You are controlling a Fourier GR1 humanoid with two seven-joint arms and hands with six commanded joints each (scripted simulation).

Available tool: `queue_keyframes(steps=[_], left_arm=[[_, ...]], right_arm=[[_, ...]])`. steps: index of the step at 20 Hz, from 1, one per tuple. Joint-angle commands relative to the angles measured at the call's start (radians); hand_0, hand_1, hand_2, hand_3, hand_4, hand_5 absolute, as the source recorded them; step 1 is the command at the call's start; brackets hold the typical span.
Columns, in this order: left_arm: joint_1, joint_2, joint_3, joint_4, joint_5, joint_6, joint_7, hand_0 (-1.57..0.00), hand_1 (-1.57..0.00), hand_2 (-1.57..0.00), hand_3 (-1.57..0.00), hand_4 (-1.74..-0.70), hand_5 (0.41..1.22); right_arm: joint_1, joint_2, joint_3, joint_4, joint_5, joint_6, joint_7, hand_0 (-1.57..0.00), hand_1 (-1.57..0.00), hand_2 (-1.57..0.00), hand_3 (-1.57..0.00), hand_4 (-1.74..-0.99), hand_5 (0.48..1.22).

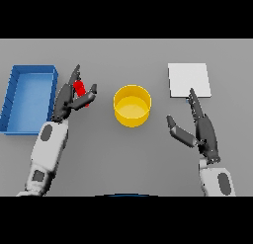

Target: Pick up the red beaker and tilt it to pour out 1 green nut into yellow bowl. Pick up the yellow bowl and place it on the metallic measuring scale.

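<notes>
The left hand (69,97) holds its fingers and thumb open around the red beaker (79,88), at nine o'clock from the yellow bowl (132,105) on the bench (123,159). The right hand (200,129), fingers straight and empty, hovers at four o'clock from the bowl, just below the metallic scale (189,80); a blue tray (28,97) sits far left.

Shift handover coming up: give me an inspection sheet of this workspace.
Surface: grey table, flat.
Job's things: red beaker between the left hand's open fingers and thumb; yellow bowl upright at centre, no nut visible inside; scale, a pale square plate at right, bare.
Clutter: blue bin at far left.
Hands: left hand open round the beaker; right hand open, just below the scale.
Cables: nothing seen.
Surroundings: nothing seen.
</notes>
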Motion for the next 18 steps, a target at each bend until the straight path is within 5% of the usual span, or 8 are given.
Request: queue_keyframes(steps=[1,4,7,10,14,18], left_arm=[[-0.017,-0.003,0.015,0.031,0.013,-0.004,-0.008,0.00,0.00,-0.01,0.00,-1.30,0.719],[-0.048,-0.017,0.043,0.100,0.025,0.013,-0.058,-0.21,-0.23,-0.29,-0.25,-1.40,0.787],[-0.073,-0.035,0.036,0.133,-0.019,0.099,-0.048,-0.76,-0.78,-0.84,-0.88,-1.52,0.999],[-0.077,-0.028,0.009,0.138,-0.055,0.112,-0.082,-1.15,-1.17,-1.20,-1.11,-1.62,1.107],[-0.080,-0.027,0.004,0.134,-0.058,0.106,-0.059,-1.40,-1.41,-1.42,-1.36,-1.54,1.174],[-0.085,-0.039,0.041,0.071,0.043,0.032,-0.076,-1.50,-1.50,-1.51,-1.48,-1.66,1.150]], right_arm=[[-0.002,-0.010,-0.007,-0.006,-0.005,0.002,-0.002,0.00,0.00,0.00,0.00,-1.246,0.646],[0.010,-0.003,0.006,-0.029,-0.005,0.008,-0.005,0.00,0.00,0.00,0.00,-1.240,0.645],[0.010,-0.006,-0.003,-0.022,-0.013,0.010,0.005,0.00,0.00,0.00,0.00,-1.239,0.648],[0.010,-0.005,0.001,-0.024,-0.006,0.007,0.003,0.00,0.00,0.00,0.00,-1.241,0.650],[0.018,0.009,0.007,-0.024,-0.017,0.012,-0.014,0.00,0.00,0.00,0.00,-1.255,0.644],[0.028,0.001,0.006,-0.039,-0.012,0.010,-0.010,0.00,0.00,0.00,0.00,-1.246,0.644]])
